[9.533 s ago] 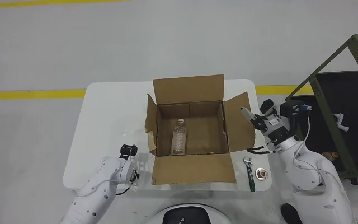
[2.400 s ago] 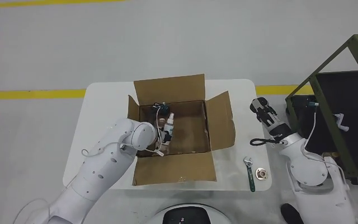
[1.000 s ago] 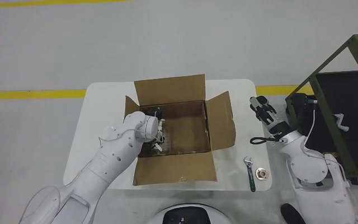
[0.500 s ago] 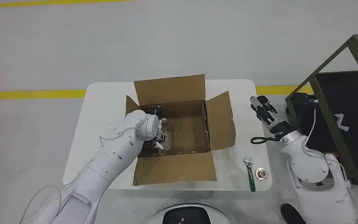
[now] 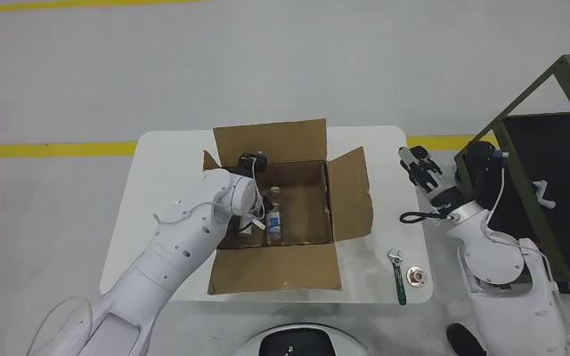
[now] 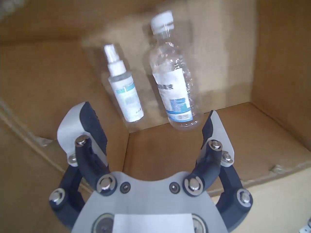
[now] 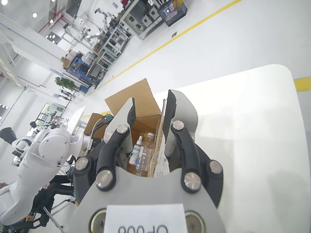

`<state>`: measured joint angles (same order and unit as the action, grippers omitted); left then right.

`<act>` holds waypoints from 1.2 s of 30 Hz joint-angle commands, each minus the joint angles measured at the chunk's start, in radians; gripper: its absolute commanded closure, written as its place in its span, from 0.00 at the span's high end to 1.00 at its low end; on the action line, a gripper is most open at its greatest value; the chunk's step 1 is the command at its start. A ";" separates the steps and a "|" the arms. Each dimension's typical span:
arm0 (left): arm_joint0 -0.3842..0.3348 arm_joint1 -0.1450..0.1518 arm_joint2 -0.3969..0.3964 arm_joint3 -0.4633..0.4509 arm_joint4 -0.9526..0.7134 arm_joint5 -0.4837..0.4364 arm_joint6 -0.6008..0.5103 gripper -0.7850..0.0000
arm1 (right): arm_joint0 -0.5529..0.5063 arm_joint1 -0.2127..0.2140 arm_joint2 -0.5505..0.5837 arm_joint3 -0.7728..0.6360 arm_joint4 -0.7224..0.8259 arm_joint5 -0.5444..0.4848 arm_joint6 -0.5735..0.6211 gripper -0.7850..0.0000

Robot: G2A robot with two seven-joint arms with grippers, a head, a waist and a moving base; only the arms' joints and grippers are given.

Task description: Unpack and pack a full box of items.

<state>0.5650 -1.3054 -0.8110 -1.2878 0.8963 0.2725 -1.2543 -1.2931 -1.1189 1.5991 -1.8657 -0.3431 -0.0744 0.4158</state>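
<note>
My left pincer [image 6: 148,115] hangs spread and empty over the box [image 6: 279,49].
Spray bottle [image 6: 122,86] and water bottle [image 6: 173,78] lie side by side on its floor, so I judge packing under way. Next I should lift clear of the walls; my right pincer [image 7: 150,103], parted and empty, is nearer the wrench [image 5: 396,276].

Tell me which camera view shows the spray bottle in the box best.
The left wrist view: the spray bottle appears whole, nozzle to base, close up, beside the water bottle inside the box. The right wrist view shows it small and far off. In the top view it is mostly hidden behind the left arm and gripper.
</note>
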 commanded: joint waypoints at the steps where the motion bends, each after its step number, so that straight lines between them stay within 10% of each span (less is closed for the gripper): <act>1: 0.016 0.008 -0.031 -0.059 -0.001 -0.023 0.022 1.00 | -0.001 0.000 -0.002 0.000 0.005 -0.004 -0.003 0.36; 7: 0.072 0.037 -0.138 -0.227 -0.003 -0.105 0.065 1.00 | -0.005 0.001 0.009 0.005 0.012 -0.015 0.000 0.28; 11: 0.112 0.057 -0.213 -0.336 0.007 -0.175 0.091 1.00 | -0.005 0.003 0.027 0.005 0.026 -0.020 0.013 0.00; 36: 0.265 0.137 -0.546 -0.525 0.048 -0.387 0.043 1.00 | 0.005 0.040 0.119 -0.062 0.047 -0.095 0.311 0.00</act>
<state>0.8272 -1.1701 -1.3476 -1.8118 0.9385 -0.1177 -1.2107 -1.2889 -1.0819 1.7179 -1.9241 -0.2811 -0.1616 0.6977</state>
